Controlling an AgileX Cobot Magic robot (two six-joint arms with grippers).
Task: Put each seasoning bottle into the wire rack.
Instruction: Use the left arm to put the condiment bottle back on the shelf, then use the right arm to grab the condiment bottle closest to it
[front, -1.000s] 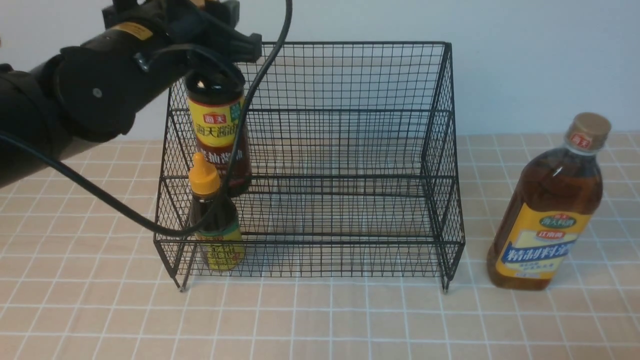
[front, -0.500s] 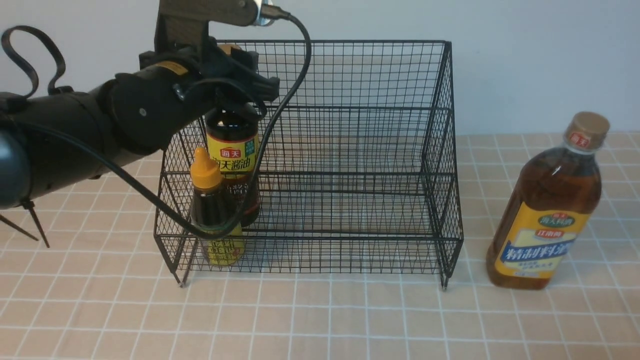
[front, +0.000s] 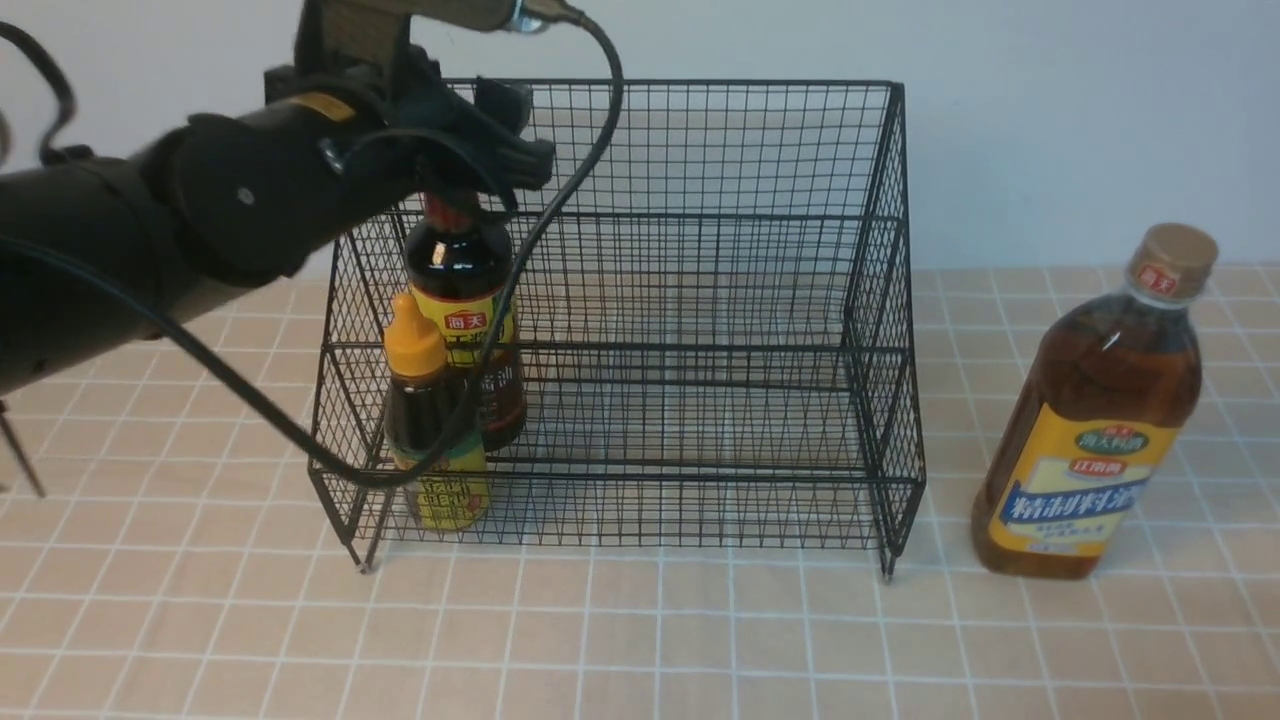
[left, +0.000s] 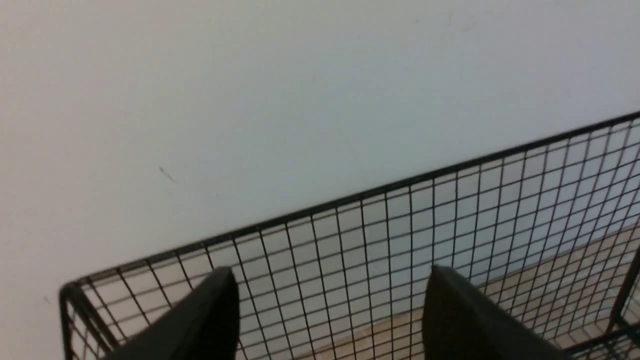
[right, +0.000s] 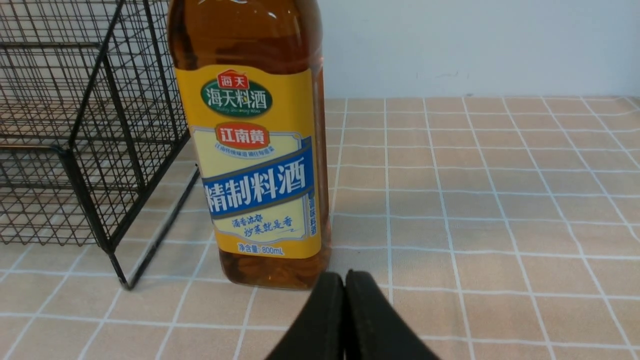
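Note:
The black wire rack stands mid-table. At its left end the small dark bottle with the yellow nozzle cap stands in the front tier. The tall soy-sauce bottle stands upright right behind it, its red-brown neck showing. My left gripper hovers just above that neck. In the left wrist view its fingers stand apart with only the rack's back mesh between them. The large amber bottle stands on the table right of the rack. My right gripper is shut and empty, just in front of the amber bottle.
The tiled tabletop stretches in front of the rack. A pale wall stands close behind. The left arm's black cable hangs across the rack's left front corner. The rack's right side stands close beside the amber bottle.
The left arm carried the soy-sauce bottle down into the rack behind the small bottle. The gripper has since let go of it, baring the neck. The right arm has not moved.

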